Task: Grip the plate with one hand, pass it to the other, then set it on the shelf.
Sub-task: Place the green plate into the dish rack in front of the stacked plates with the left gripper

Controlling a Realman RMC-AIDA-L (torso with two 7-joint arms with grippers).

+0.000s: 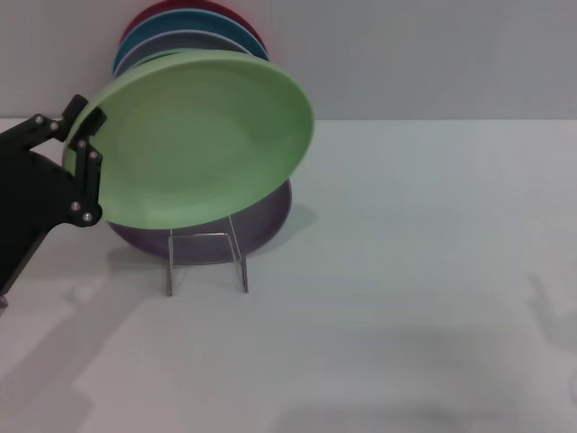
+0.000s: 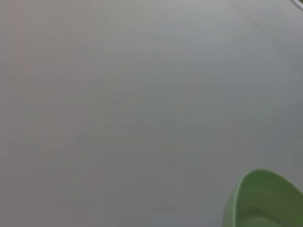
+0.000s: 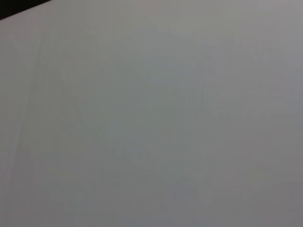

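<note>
The light mint-green plate (image 1: 203, 135) is held tilted above the wire plate rack (image 1: 206, 260), in front of the lavender plate (image 1: 261, 225) standing there. The left tool (image 1: 83, 149) is clamped on the plate's left rim. The white surface (image 1: 406, 298) carries the rack.

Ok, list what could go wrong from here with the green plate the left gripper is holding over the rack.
1. The left gripper grips the light green plate only at its rim, tilted; it might slip.
2. The plate hangs close above the lavender plate in the wire rack; lowering could knock them together.
3. The rack is narrow and already holds several plates, so a bump may tip it.
</note>
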